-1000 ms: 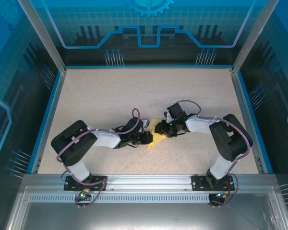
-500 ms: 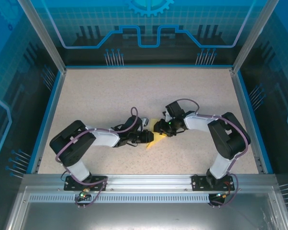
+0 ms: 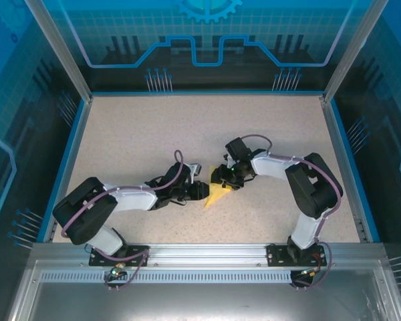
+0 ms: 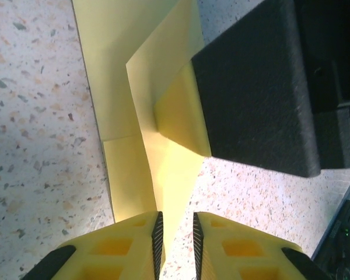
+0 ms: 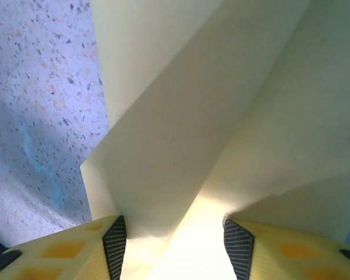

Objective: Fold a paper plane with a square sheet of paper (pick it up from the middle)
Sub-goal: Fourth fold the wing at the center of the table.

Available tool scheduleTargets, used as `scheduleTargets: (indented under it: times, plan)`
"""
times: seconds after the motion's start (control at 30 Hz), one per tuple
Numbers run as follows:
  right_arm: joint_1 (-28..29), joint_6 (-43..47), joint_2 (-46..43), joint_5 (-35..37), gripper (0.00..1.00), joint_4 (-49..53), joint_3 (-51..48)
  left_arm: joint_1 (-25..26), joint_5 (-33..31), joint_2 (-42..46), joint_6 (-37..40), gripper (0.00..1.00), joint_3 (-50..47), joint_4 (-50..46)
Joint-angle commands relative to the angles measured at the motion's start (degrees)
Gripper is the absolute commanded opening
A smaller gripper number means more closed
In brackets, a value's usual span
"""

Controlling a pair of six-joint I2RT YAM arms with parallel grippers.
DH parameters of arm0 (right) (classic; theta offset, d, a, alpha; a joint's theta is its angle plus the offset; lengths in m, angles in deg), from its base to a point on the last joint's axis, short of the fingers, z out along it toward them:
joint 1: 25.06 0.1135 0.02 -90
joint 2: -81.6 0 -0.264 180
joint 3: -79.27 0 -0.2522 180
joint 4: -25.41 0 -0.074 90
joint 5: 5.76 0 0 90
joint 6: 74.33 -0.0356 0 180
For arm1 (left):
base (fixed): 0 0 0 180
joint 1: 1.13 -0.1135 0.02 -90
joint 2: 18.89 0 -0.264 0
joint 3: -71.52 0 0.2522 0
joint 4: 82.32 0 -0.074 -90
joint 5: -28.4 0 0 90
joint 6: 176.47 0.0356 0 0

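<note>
Right fingers [image 5: 114, 240] barely moved | astride paper plane [image 3: 216, 194] crease | table [image 3: 154, 134] open around

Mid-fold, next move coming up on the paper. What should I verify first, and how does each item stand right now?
1. Left gripper clamped on the paper: cannot tell; jaws narrowly apart, a fold runs between them.
2. Right gripper open: ok; jaws wide, paper between them.
3. Paper resting on the table: ok.
4. Creases sharp: ok, in the left wrist view.
5. Fold symmetric: cannot tell.
</note>
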Motion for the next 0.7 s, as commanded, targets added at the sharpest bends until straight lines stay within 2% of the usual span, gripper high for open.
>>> scheduleTargets:
  times: [0.0,0.37,0.67]
  plan:
    - [0.45,0.1,5.19,8.7,0.55,6.58,-1.47,0.41,2.23,-0.46,0.11,0.22,-0.61,4.56]
    - [0.67,-1.26,7.38,9.54,0.61,8.53,-0.41,1.71,4.64,-5.85,2.49,0.16,3.68,2.82]
    - [0.75,-1.55,7.83,9.59,0.62,8.79,-0.39,2.16,-2.7,-5.71,2.51,0.11,3.48,-0.93]
